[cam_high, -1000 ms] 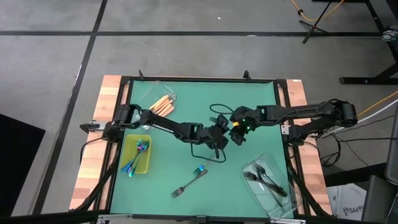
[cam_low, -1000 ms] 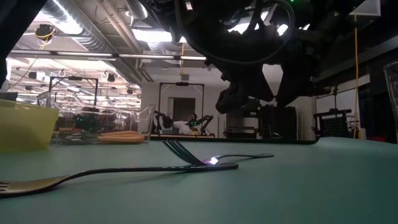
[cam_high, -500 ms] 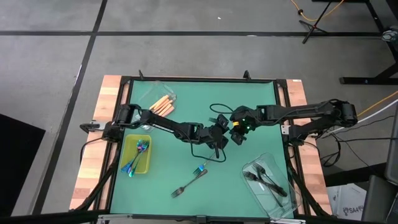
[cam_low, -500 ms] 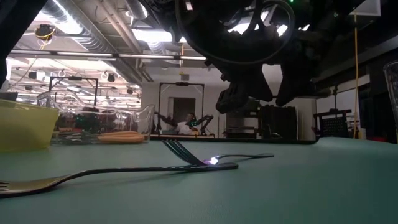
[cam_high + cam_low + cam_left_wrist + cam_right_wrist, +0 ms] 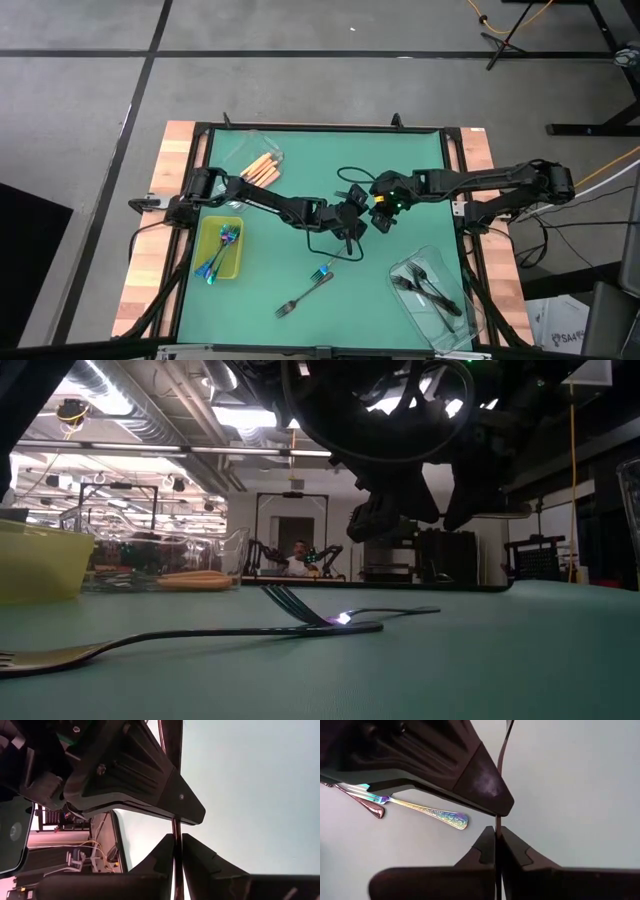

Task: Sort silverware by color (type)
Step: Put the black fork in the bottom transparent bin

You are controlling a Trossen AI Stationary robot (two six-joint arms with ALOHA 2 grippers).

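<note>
– At the far left of the mat (image 5: 400,160), what lies there?
– Rainbow forks (image 5: 222,240) in the yellow tray (image 5: 238,262). Just behind it, orange sticks (image 5: 264,166) lie in a clear tub (image 5: 240,150).
– And loose on the mat?
– Two, near the front edge: a grey fork (image 5: 290,303), then a rainbow fork (image 5: 320,271) just right of it. Their ends meet or cross; the low view shows one over the other.
– Where are the arms?
– Both meet at mid-table, above the mat. The left gripper (image 5: 347,222) sits nose to nose with the right gripper (image 5: 378,213).
– Anything held?
– One thin black fork (image 5: 497,822) runs between them. The right gripper is clamped tight on its handle. The same handle passes through the left gripper, but whether that one pinches it or stands slack I cannot tell.
– And farthest right?
– A second tub (image 5: 452,318) near the front right corner, with black forks (image 5: 425,285) in it.
</note>
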